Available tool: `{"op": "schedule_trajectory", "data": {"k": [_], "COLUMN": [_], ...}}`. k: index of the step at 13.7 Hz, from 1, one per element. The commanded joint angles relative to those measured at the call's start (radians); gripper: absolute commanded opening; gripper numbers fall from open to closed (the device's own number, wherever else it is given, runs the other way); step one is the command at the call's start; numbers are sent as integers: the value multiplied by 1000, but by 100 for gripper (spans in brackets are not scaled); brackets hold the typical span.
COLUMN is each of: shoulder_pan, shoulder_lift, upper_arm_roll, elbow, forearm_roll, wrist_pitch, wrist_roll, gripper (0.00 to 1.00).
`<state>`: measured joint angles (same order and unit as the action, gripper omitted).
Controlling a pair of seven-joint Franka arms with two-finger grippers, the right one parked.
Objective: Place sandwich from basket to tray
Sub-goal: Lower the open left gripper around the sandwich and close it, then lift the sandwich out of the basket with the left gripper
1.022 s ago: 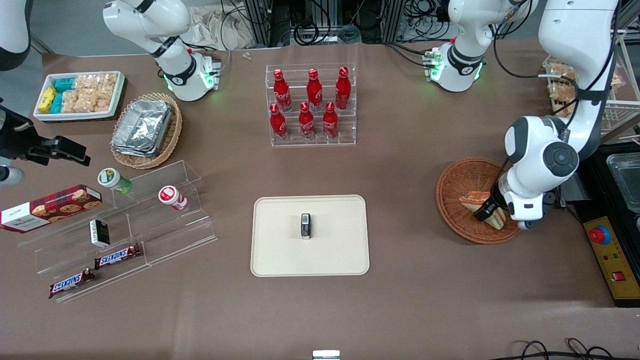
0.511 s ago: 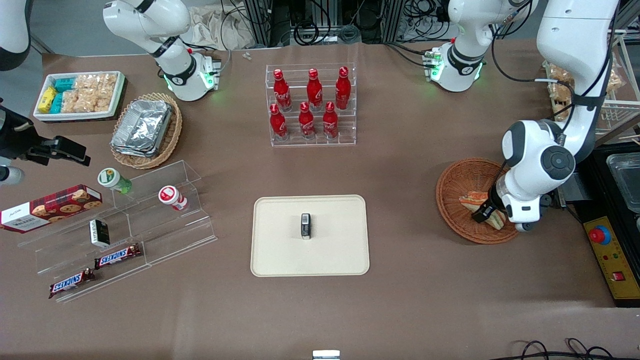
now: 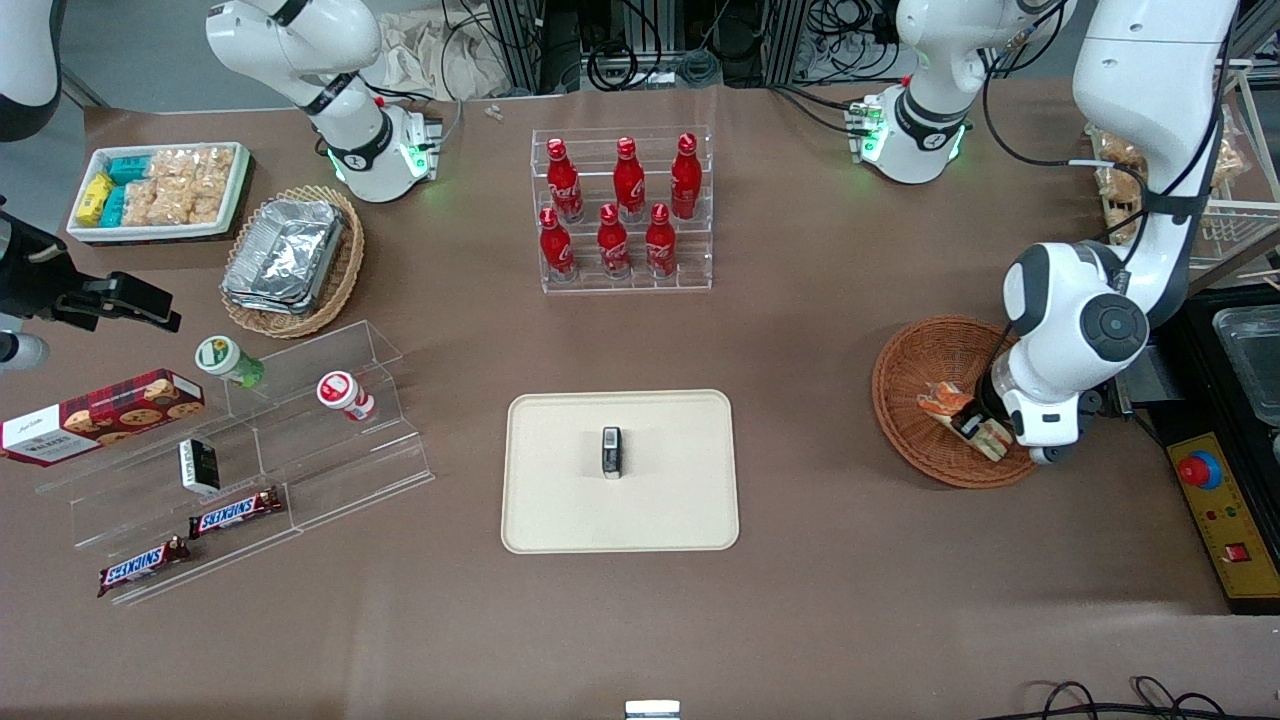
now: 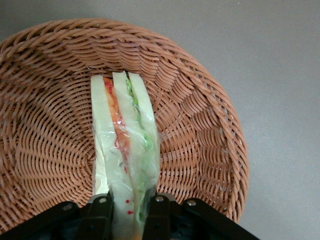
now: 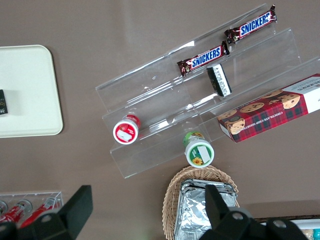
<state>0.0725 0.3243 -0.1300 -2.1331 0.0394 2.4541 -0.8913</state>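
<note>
Wicker basket: reddish-brown, round and shallow, sitting on the brown bench toward the working arm's end.
Sandwich: clear-wrapped wedge, pale bread with an orange-red layer and a green one, stood on edge inside the basket. In the front view you catch most of it, on both sides of the fingers.
Gripper: down in the basket, jaws clamped on the sandwich's middle, one black finger pressed against each bread face. From the front it's mostly tucked under the white wrist.
Tray: cream, rounded corners, mid-bench, well apart from the basket. Only thing on it is a small black-and-white box.
Cola bottles: six red ones in a clear rack, farther from the front camera than the tray.
Parked arm's end: clear stepped stand with two Snickers bars, a cookie box and two small lidded tubs; a tan basket of foil containers and a white bin of snack packets sit farther from the front camera.
</note>
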Motion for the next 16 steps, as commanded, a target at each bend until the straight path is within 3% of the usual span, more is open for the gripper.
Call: {"op": "schedule_trajectory", "data": {"k": [1, 5, 12, 16], "shoulder_pan": [6, 6, -6, -11], "shoulder_lift": [-14, -62, -60, -64], "upper_arm_roll": [-5, -7, -20, -124], "elbow": [1, 125, 530, 622], "forearm_roll": [13, 13, 7, 7], "wrist_pitch": [-1, -235, -703, -761], "wrist_roll": [-3, 31, 221, 275], "gripper": [5, 9, 11, 11]}}
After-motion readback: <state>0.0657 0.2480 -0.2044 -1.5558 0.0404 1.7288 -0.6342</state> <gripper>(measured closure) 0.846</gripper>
